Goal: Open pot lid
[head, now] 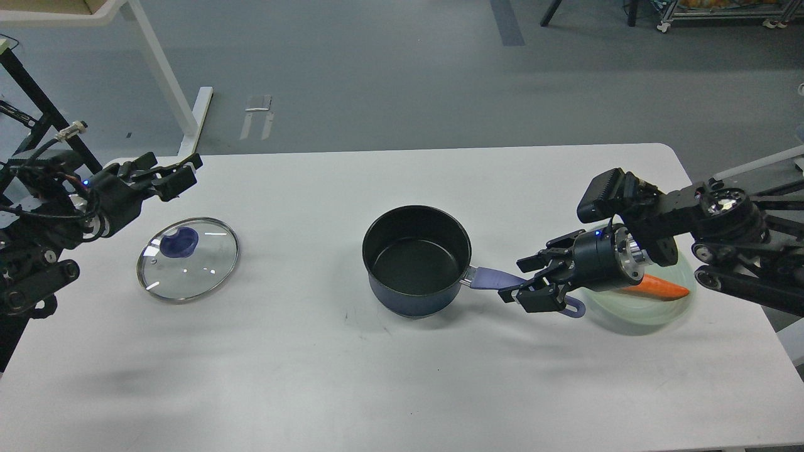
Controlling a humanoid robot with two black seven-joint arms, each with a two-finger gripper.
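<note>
The pot (pixel 416 260) stands open at the table's middle, its periwinkle handle (pixel 493 278) pointing right. The glass lid (pixel 188 258) lies flat on the table at the left, knob (pixel 178 242) up, well apart from the pot. My left gripper (pixel 168 172) is open and empty, above and behind the lid, not touching it. My right gripper (pixel 522 280) is at the outer part of the handle, with its fingers spread above and below it; the handle's end hole shows past the lower finger.
A pale green glass dish (pixel 653 311) with a carrot (pixel 659 287) sits at the right, partly under my right wrist. The white table (pixel 377 376) has its far edge just behind my left gripper. A white desk leg (pixel 166 75) stands on the floor beyond.
</note>
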